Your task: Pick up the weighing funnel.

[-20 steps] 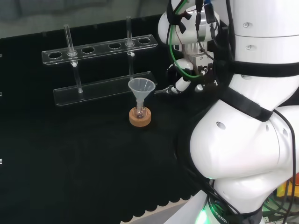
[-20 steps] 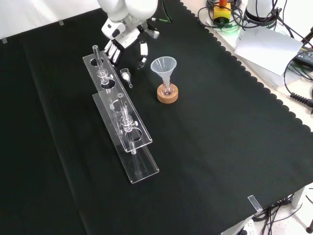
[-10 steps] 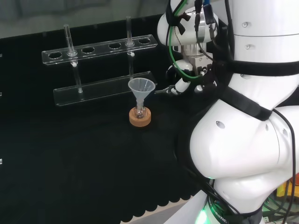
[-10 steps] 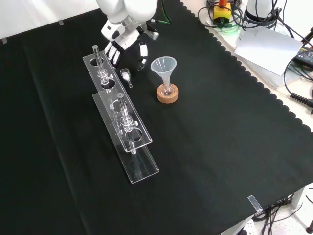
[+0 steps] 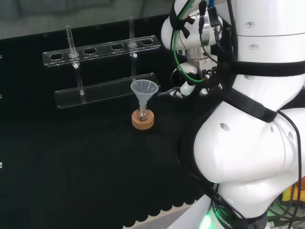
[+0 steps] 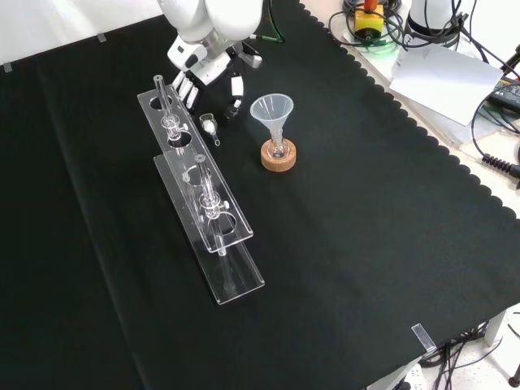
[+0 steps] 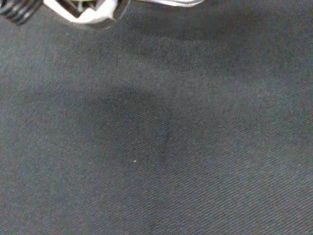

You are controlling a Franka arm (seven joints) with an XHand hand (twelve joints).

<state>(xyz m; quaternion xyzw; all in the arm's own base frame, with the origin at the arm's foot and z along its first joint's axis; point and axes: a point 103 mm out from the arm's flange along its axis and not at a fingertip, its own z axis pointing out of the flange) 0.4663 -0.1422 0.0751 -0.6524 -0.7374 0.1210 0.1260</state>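
In the front view the clear rack (image 6: 231, 276) lies left and the funnel (image 6: 272, 112) stands right on its cork ring (image 6: 279, 157). Between them the hand (image 6: 210, 71) hangs released, fingers spread, likely to straddle the weighing funnel (image 6: 210, 125) lying on the cloth just nearer

Rack (image 6: 199, 183) & funnel (image 6: 272, 110) flank weighing funnel (image 6: 210, 125); cloth (image 6: 244, 140) btw. them otherwise bare.

Black cloth (image 6: 366, 203), tan cork ring (image 6: 279, 158) — clear weighing funnel (image 6: 210, 126), black-and-white hand (image 6: 236, 84).
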